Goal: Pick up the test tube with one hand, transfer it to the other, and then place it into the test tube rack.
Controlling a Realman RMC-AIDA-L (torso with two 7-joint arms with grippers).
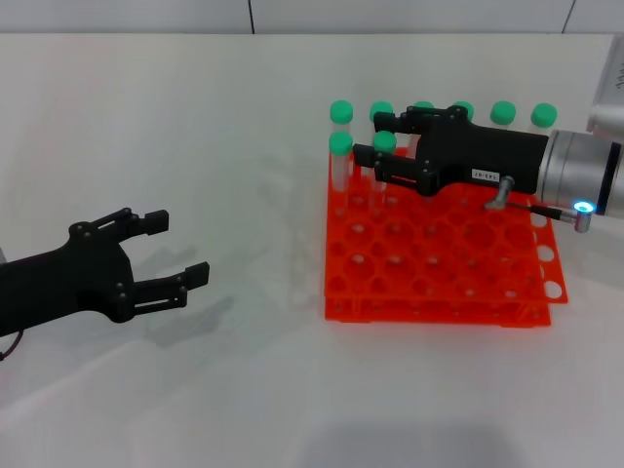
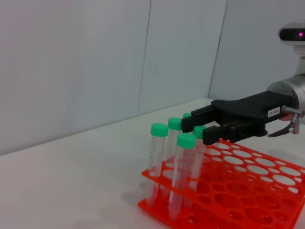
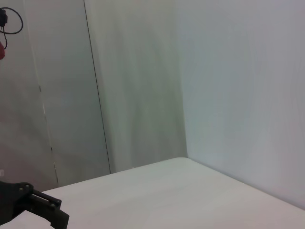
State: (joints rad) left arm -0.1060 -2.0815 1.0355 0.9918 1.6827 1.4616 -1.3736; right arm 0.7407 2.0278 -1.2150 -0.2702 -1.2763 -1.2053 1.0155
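The orange-red test tube rack (image 1: pixel 439 263) stands right of centre and also shows in the left wrist view (image 2: pixel 248 191). Several green-capped test tubes stand along its far and left edges. My right gripper (image 1: pixel 366 136), black with a small white label on a silver arm, reaches over the rack's far left corner. Its fingers open on either side of one upright test tube (image 1: pixel 384 142) that still stands in a hole. The left wrist view shows this gripper (image 2: pixel 196 125) and the tube's cap (image 2: pixel 199 130). My left gripper (image 1: pixel 183 247) is open and empty, low over the table at the left.
A second tube (image 1: pixel 340 144) stands right beside the released one at the rack's left edge, and a row of tubes (image 1: pixel 503 112) stands behind the gripper. White table (image 1: pixel 244 146) surrounds the rack. The right wrist view shows walls, table and part of a black gripper.
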